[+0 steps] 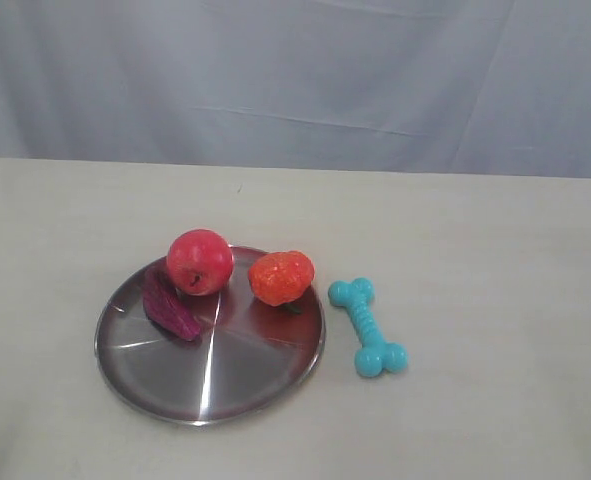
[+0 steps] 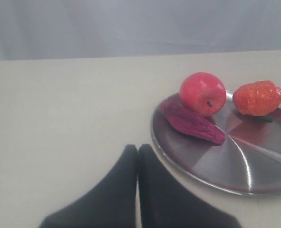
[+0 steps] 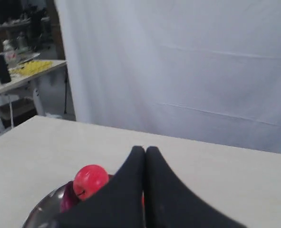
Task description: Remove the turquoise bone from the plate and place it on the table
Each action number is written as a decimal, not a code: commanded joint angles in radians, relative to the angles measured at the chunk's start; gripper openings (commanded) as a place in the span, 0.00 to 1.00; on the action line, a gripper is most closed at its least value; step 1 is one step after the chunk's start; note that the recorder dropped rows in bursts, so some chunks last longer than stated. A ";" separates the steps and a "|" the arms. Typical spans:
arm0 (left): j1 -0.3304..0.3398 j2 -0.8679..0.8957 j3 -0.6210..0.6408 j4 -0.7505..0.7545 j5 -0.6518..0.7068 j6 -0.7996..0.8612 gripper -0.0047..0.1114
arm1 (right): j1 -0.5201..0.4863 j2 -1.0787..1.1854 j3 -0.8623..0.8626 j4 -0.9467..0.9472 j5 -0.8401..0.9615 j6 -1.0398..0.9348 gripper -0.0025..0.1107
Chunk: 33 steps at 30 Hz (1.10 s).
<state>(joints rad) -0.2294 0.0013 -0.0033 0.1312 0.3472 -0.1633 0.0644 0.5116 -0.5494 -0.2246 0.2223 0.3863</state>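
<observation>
Two closed grippers show in the wrist views. The left gripper [image 2: 138, 149] and the right gripper [image 3: 145, 151] each have their black fingers pressed together with nothing between them. Neither appears in the exterior view.

The small turquoise rubber bone [image 1: 367, 327] lies flat on the matte cream-beige table [image 1: 495, 400], just beside the right rim of the round silver metal plate [image 1: 235, 370]. Contact with the rim cannot be confirmed. The placement judges as complete.

1. Make any further move away from the bone.
2. Do not sweep low across the plate, since the round red apple [image 1: 200, 261] could roll.
3. Leave the orange fruit [image 1: 281, 277] and the dark purple piece [image 1: 170, 303] on the plate.

The tabletop looks level and smooth, so the ribbed bone should rest without rolling. A white cloth backdrop [image 1: 375, 70] closes the far side. Past its edge, the right wrist view shows a cluttered side bench [image 3: 21, 76].
</observation>
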 commanded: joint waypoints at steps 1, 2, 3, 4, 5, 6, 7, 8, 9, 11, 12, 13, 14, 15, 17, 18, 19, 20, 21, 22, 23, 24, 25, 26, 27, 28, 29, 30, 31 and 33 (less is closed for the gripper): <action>-0.003 -0.001 0.003 0.000 -0.001 -0.002 0.04 | -0.134 -0.106 0.109 0.044 -0.072 -0.006 0.02; -0.003 -0.001 0.003 0.000 -0.001 -0.002 0.04 | -0.162 -0.131 0.139 0.044 -0.090 -0.006 0.02; -0.003 -0.001 0.003 0.000 -0.001 -0.002 0.04 | -0.193 -0.156 0.170 0.044 -0.108 -0.006 0.02; -0.003 -0.001 0.003 0.000 -0.001 -0.002 0.04 | -0.212 -0.176 0.202 0.044 -0.125 -0.006 0.02; -0.003 -0.001 0.003 0.000 -0.001 -0.002 0.04 | -0.235 -0.202 0.235 0.044 -0.141 -0.006 0.02; -0.003 -0.001 0.003 0.000 -0.001 -0.002 0.04 | -0.255 -0.226 0.267 0.044 -0.154 -0.006 0.02; -0.003 -0.001 0.003 0.000 -0.001 -0.002 0.04 | -0.271 -0.245 0.294 0.044 -0.168 -0.006 0.02; -0.003 -0.001 0.003 0.000 -0.001 -0.002 0.04 | -0.291 -0.272 0.334 0.044 -0.192 -0.003 0.02; -0.003 -0.001 0.003 0.000 -0.001 -0.002 0.04 | -0.304 -0.287 0.360 0.044 -0.210 0.003 0.02; -0.003 -0.001 0.003 0.000 -0.001 -0.002 0.04 | -0.336 -0.325 0.449 0.044 -0.294 0.003 0.02; -0.003 -0.001 0.003 0.000 -0.001 -0.002 0.04 | -0.351 -0.336 0.506 0.044 -0.355 0.003 0.02; -0.003 -0.001 0.003 0.000 -0.001 -0.002 0.04 | -0.356 -0.341 0.532 0.044 -0.379 0.003 0.02; -0.003 -0.001 0.003 0.000 -0.001 -0.002 0.04 | -0.363 -0.347 0.549 0.044 -0.406 0.001 0.02; -0.003 -0.001 0.003 0.000 -0.001 -0.002 0.04 | -0.365 -0.347 0.549 0.044 -0.387 0.001 0.02; -0.003 -0.001 0.003 0.000 -0.001 -0.002 0.04 | -0.365 -0.347 0.549 0.044 -0.340 0.001 0.02; -0.003 -0.001 0.003 0.000 -0.001 -0.002 0.04 | -0.365 -0.349 0.549 0.044 -0.327 -0.001 0.02; -0.003 -0.001 0.003 0.000 -0.001 -0.002 0.04 | -0.365 -0.363 0.549 0.040 -0.310 -0.006 0.02; -0.003 -0.001 0.003 0.000 -0.001 -0.002 0.04 | -0.365 -0.373 0.549 0.040 -0.297 -0.010 0.02; -0.003 -0.001 0.003 0.000 -0.001 -0.002 0.04 | -0.365 -0.396 0.549 0.040 -0.258 -0.014 0.02; -0.003 -0.001 0.003 0.000 -0.001 -0.002 0.04 | -0.365 -0.410 0.549 0.040 -0.222 -0.014 0.02; -0.003 -0.001 0.003 0.000 -0.001 -0.002 0.04 | -0.365 -0.439 0.549 0.040 -0.166 -0.016 0.02; -0.003 -0.001 0.003 0.000 -0.001 -0.002 0.04 | -0.365 -0.451 0.549 0.040 -0.133 -0.017 0.02; -0.003 -0.001 0.003 0.000 -0.001 -0.002 0.04 | -0.365 -0.467 0.549 0.040 -0.092 -0.018 0.02; -0.003 -0.001 0.003 0.000 -0.001 -0.002 0.04 | -0.365 -0.481 0.549 0.040 -0.053 -0.021 0.02; -0.003 -0.001 0.003 0.000 -0.001 -0.002 0.04 | -0.365 -0.487 0.549 0.040 -0.034 -0.021 0.02; -0.003 -0.001 0.003 0.000 -0.001 -0.002 0.04 | -0.365 -0.495 0.549 0.040 -0.018 -0.021 0.02; -0.003 -0.001 0.003 0.000 -0.001 -0.002 0.04 | -0.365 -0.506 0.549 0.040 0.015 -0.021 0.02; -0.003 -0.001 0.003 0.000 -0.001 -0.002 0.04 | -0.365 -0.512 0.549 0.040 0.039 -0.021 0.02; -0.003 -0.001 0.003 0.000 -0.001 -0.002 0.04 | -0.365 -0.512 0.549 0.040 0.087 -0.023 0.02; -0.003 -0.001 0.003 0.000 -0.001 -0.002 0.04 | -0.365 -0.512 0.549 0.040 0.126 -0.044 0.02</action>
<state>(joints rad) -0.2294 0.0013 -0.0033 0.1312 0.3472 -0.1633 -0.2955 0.0057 -0.0030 -0.1785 0.3076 0.3635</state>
